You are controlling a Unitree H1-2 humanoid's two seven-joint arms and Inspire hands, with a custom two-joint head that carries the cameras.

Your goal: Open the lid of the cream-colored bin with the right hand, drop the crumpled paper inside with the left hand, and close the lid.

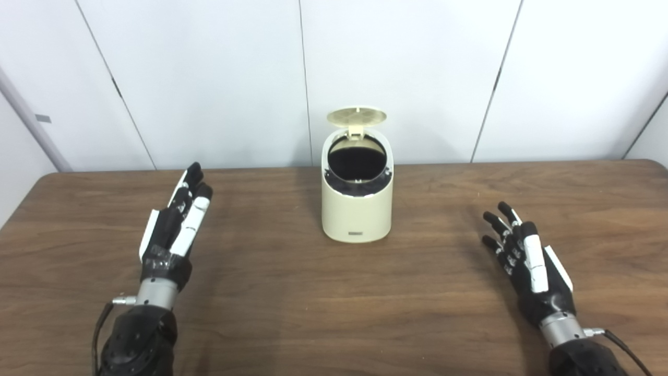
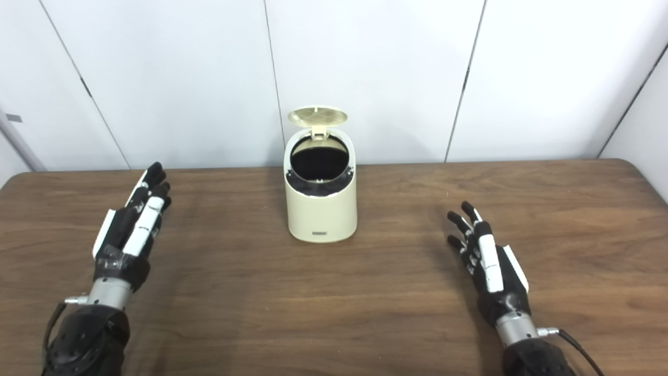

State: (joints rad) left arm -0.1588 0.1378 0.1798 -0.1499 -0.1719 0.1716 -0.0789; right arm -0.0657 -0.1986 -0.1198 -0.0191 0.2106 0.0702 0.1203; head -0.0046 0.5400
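Bin (image 1: 357,209) mid-table (image 1: 292,313), lid (image 1: 357,115) up. Left hand (image 1: 175,230) and right hand (image 1: 524,261) flank it, well apart, fingers spread, holding nothing.

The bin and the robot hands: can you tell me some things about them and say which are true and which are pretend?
1. The cream-colored bin has its lid up. True.
2. The left hand holds crumpled paper. False: it is open and holds nothing; no paper shows.
3. The right hand touches the bin. False: it is well apart from it.
4. The bin stands on a wooden table. True.
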